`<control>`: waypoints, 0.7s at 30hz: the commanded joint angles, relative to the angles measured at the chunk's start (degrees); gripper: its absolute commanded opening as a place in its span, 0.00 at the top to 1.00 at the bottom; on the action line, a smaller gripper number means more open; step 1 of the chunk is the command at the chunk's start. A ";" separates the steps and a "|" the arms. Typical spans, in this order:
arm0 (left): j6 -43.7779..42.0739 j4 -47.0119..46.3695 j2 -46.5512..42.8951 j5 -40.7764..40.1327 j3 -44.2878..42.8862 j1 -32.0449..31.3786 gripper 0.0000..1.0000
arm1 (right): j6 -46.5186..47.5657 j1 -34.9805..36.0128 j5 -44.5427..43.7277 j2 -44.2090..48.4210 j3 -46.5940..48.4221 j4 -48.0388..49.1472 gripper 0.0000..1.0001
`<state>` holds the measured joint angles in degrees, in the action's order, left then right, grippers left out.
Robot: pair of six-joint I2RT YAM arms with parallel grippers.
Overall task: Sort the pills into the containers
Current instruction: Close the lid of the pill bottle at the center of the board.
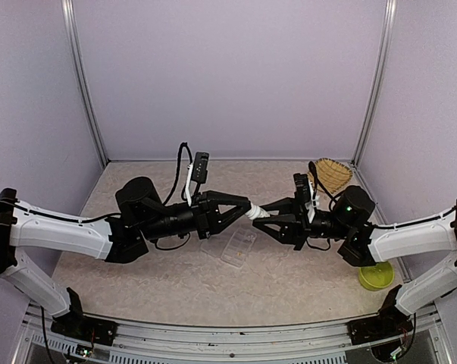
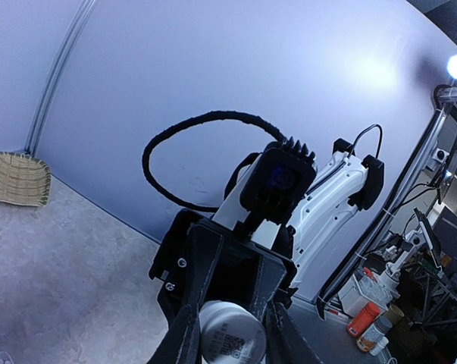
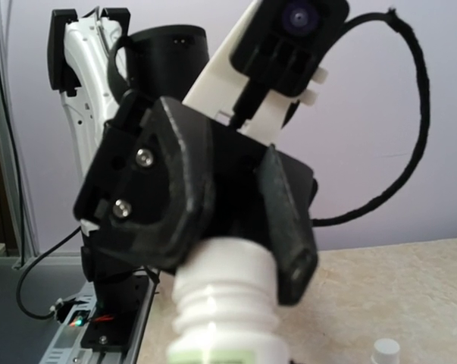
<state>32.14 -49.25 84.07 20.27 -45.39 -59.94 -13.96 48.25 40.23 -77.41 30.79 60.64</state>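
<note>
A white pill bottle (image 1: 258, 214) hangs level above the table, held between both arms. My left gripper (image 1: 251, 210) is shut on its cap end; the right wrist view shows its black fingers (image 3: 289, 227) clamped beside the top, above the threaded neck (image 3: 226, 303). My right gripper (image 1: 266, 221) is shut on the bottle's body, which has a green label (image 3: 228, 355). In the left wrist view the bottle's round white end (image 2: 230, 330) carries a printed code. The clear compartment container (image 1: 238, 247) lies flat on the table just below the grippers. No pills are visible.
A woven straw basket (image 1: 331, 176) sits at the back right corner, also seen as the basket (image 2: 17, 180) in the left wrist view. A lime-green bowl (image 1: 375, 277) stands at the front right beside the right arm. A small white round piece (image 3: 385, 350) rests on the table.
</note>
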 commanded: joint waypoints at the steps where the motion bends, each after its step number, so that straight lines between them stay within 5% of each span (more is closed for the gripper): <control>1: 0.96 0.24 1.13 0.33 -1.97 -0.57 0.74 | 1.31 0.64 -0.21 -0.25 2.06 -1.85 0.85; 8: 2.05 6.42 1.57 -3.57 -3.37 -0.52 0.74 | 5.22 1.18 -7.15 1.64 2.91 -8.67 0.88; 21: 7.95 3.65 3.54 -5.61 -1.96 -0.83 0.71 | 8.94 3.69 -17.04 3.38 2.28 -10.54 0.88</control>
<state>38.06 -45.25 85.56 12.08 -47.03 -59.53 -6.85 50.52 25.98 -75.05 31.79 50.76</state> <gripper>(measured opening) 0.292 0.260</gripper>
